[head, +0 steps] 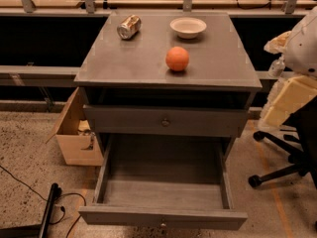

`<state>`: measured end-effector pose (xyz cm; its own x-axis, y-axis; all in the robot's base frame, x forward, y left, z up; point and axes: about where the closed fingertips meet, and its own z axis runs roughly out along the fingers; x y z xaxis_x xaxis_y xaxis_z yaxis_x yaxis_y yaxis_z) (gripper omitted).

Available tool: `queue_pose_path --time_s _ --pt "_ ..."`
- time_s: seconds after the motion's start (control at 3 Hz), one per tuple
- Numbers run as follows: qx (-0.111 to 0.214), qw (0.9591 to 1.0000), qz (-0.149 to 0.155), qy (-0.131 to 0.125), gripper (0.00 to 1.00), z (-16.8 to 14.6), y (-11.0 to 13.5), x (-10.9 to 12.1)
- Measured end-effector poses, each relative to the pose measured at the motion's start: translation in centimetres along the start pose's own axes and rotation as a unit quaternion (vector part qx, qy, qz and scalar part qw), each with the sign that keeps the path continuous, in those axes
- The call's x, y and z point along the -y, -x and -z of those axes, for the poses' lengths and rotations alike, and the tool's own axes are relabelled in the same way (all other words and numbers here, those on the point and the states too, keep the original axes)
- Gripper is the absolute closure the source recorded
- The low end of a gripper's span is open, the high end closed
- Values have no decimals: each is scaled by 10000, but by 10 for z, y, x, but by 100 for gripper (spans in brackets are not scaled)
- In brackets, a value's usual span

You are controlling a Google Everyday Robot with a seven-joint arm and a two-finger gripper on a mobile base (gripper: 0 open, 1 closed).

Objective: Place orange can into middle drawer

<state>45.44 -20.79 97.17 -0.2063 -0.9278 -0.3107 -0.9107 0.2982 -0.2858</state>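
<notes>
The orange can (177, 58), a smooth round orange ball, rests on the grey cabinet top (129, 58), right of centre. The middle drawer (163, 195), the cabinet's lowest one, is pulled fully open toward me and holds nothing; its front panel (162, 217) has a small knob. The drawer above it (165, 121) is shut. The gripper is in view; its white and cream parts show at the right edge, beside the cabinet and apart from the ball.
A silvery drinks can (129, 27) lies on its side at the top's back left. A white bowl (188, 27) sits at the back. A cardboard box (74, 133) stands on the floor to the left, an office chair base (282, 167) to the right, cables (29, 192) at lower left.
</notes>
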Motion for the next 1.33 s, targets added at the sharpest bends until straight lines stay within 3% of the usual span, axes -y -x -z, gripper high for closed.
queue_pose_path --time_s 0.33,0.67,1.0,1.33 --pt "839 9962 -184 -140 0 -27 20 15" --pt "1794 9827 -411 -197 0 -61 46 36" --pt "2386 9671 -834 -286 0 -94 62 64" --pt "2865 9471 -1389 -414 0 -120 70 96"
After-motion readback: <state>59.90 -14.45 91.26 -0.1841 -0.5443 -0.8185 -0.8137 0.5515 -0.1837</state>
